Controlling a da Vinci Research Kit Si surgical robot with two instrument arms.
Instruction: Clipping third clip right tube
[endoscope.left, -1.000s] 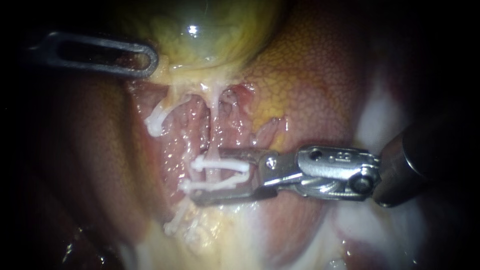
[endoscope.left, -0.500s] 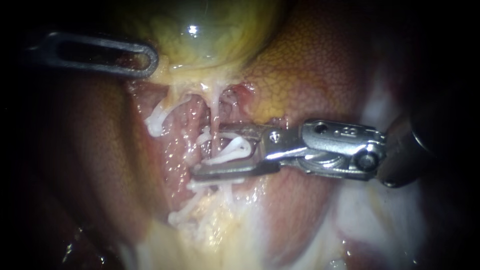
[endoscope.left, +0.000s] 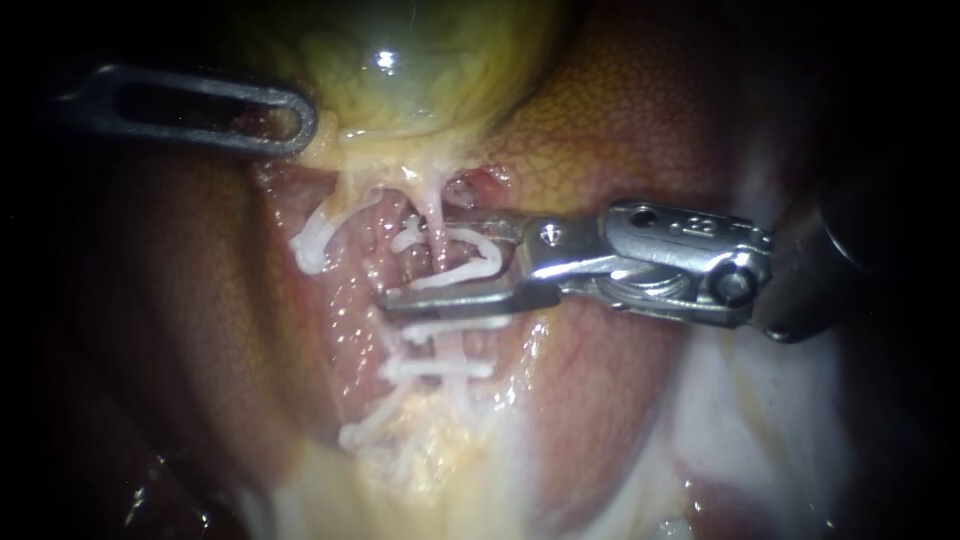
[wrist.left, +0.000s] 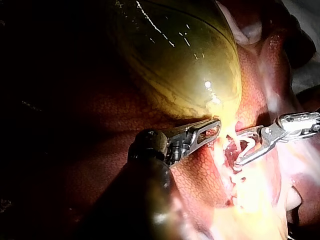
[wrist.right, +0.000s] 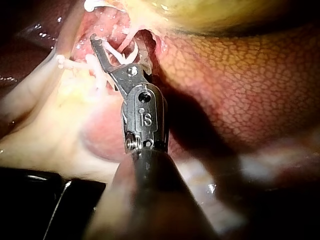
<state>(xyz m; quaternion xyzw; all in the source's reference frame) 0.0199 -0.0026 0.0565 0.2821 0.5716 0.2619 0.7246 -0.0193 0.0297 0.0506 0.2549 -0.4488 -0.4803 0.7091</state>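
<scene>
1. Far left: my left instrument (endoscope.left: 300, 120) looks clamped on the lower edge of the gallbladder (endoscope.left: 420, 70), well apart from the clipping spot
2. Middle: the right tube (endoscope.left: 433, 205) drops from the gallbladder toward the near side, long axis near-to-far, with two closed clips (endoscope.left: 445, 368) already across its nearer stretch
3. Right: my right instrument (endoscope.left: 428, 258) comes in crosswise to the tube and is clearly the nearer arm. Its jaws stand wide, gripping an open clip (endoscope.left: 480, 262) between them, and the tube looks to sit inside the clip's mouth, just on the far side of the closed ones, so I reckon it only needs squeezing
</scene>
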